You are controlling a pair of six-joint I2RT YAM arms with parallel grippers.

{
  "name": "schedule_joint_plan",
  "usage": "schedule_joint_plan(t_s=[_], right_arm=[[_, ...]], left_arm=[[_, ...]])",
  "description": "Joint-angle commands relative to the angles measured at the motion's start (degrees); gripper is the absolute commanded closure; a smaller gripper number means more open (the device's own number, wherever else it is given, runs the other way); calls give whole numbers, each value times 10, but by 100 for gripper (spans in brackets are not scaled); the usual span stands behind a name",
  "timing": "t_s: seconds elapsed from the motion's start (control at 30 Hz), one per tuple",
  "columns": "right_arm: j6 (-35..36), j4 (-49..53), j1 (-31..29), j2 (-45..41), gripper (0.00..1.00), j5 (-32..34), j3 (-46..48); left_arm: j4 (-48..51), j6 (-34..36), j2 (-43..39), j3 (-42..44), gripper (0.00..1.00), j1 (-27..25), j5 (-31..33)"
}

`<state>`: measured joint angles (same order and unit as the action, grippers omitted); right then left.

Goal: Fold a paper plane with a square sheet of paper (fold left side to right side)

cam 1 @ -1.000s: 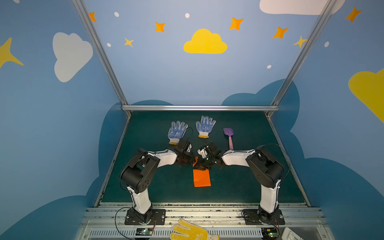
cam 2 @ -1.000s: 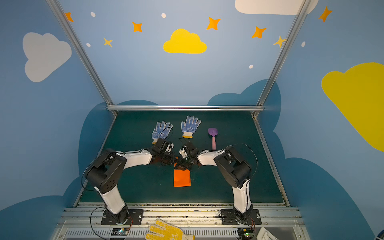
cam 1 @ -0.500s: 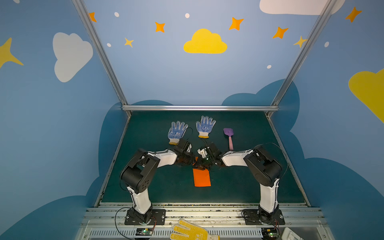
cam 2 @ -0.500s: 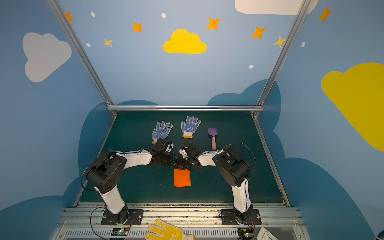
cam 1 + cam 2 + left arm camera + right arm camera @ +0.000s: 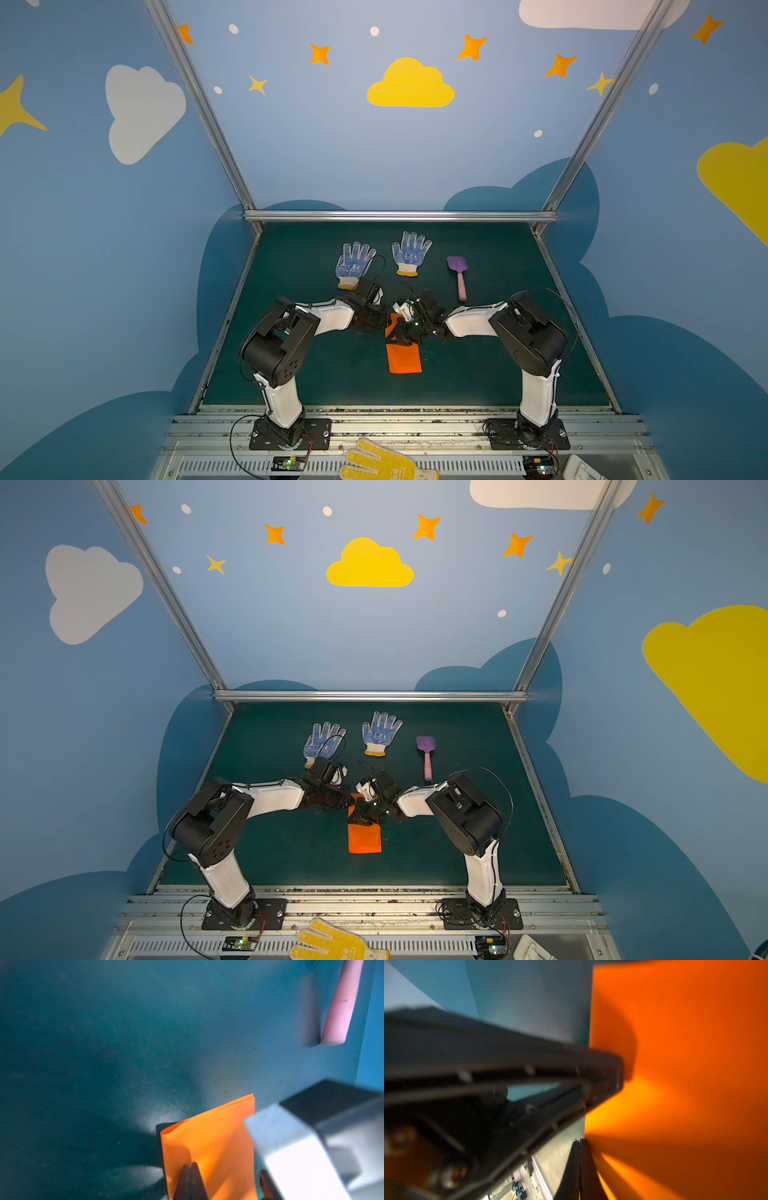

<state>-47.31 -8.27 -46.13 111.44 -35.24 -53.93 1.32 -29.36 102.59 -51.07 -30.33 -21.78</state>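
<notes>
The square sheet of paper (image 5: 404,360) (image 5: 365,840) is bright orange and lies folded to a narrow rectangle on the green mat, in both top views. My left gripper is over its far end, my right about its middle. My left gripper (image 5: 386,327) (image 5: 350,806) is shut, and its tips (image 5: 190,1164) press down on the paper (image 5: 214,1142) near the rounded fold. My right gripper (image 5: 397,338) (image 5: 358,818) is shut too, its tips (image 5: 580,1141) right at the edge of the paper (image 5: 685,1064). No paper plane shows.
Two blue-dotted gloves (image 5: 354,264) (image 5: 410,252) lie on the mat beyond the grippers. A purple shovel with a pink handle (image 5: 458,274) (image 5: 340,1005) lies at the back right. A yellow dotted glove (image 5: 384,463) rests on the front rail.
The right arm's elbow has shifted a little sideways. Both grippers stay shut, the left at the far end of the paper, while the right has slid toward the front, to about the middle, and the paper has not moved.
</notes>
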Motion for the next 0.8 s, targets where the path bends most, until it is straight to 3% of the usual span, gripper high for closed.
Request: schedule_joint_plan(t_s=[0.0,0.37,0.77], right_arm=[[19,93,-21,10,100,17,42],[39,116,-72,-4,100,40,94],[-23,15,-96,-79,100,50,260]], left_arm=[[29,4,24,19,96,-1,25],[23,1,23,25,96,-2,25],[19,-2,11,31,96,-1,28]])
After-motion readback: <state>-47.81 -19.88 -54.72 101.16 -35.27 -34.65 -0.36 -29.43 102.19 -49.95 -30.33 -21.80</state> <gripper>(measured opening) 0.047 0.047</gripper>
